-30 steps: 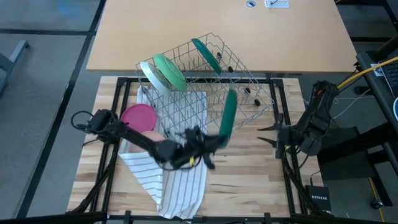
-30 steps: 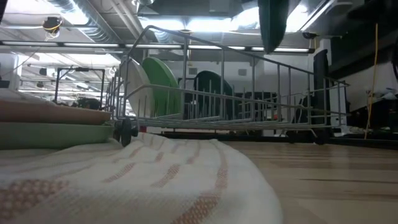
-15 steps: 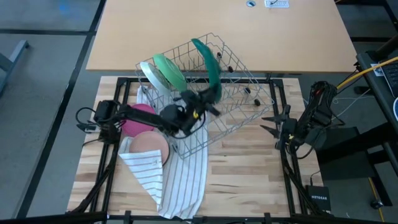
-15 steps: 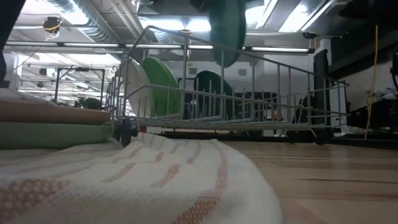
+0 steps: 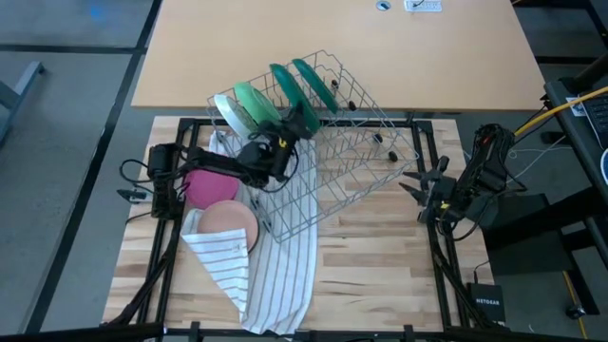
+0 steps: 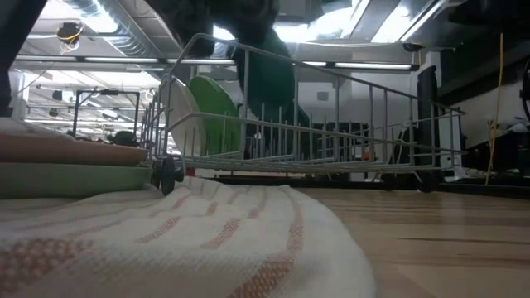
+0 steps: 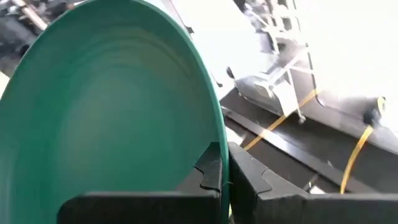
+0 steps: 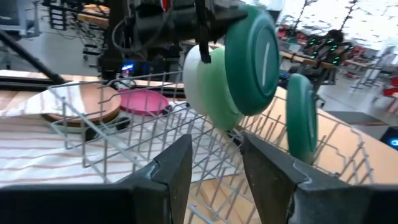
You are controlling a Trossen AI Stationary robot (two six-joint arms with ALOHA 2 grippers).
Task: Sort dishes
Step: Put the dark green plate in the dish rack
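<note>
The dark green plate (image 5: 281, 85) is pinched by its rim in the closed left pincer (image 5: 296, 119) and held on edge over the wire rack (image 5: 323, 157) at about 12 o'clock on the table (image 5: 380, 275), probably so it drops between the wires beside the light green bowl (image 5: 256, 106). The right pincer (image 5: 418, 190) is parked partly open and empty at 3 o'clock, clear of the rack.

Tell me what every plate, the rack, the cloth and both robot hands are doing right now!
left gripper: shut on the held dark green plate, above the rack.
held dark green plate: on edge, being lowered into the rack.
other dark green plate: standing in the rack.
light green plate: standing in the rack.
magenta plate: flat on the cloth.
peach-pink plate: flat on a green plate.
wire rack: upright, partly on the cloth.
striped cloth: spread, rumpled.
right gripper: open, empty, waiting at the table's right.
</note>
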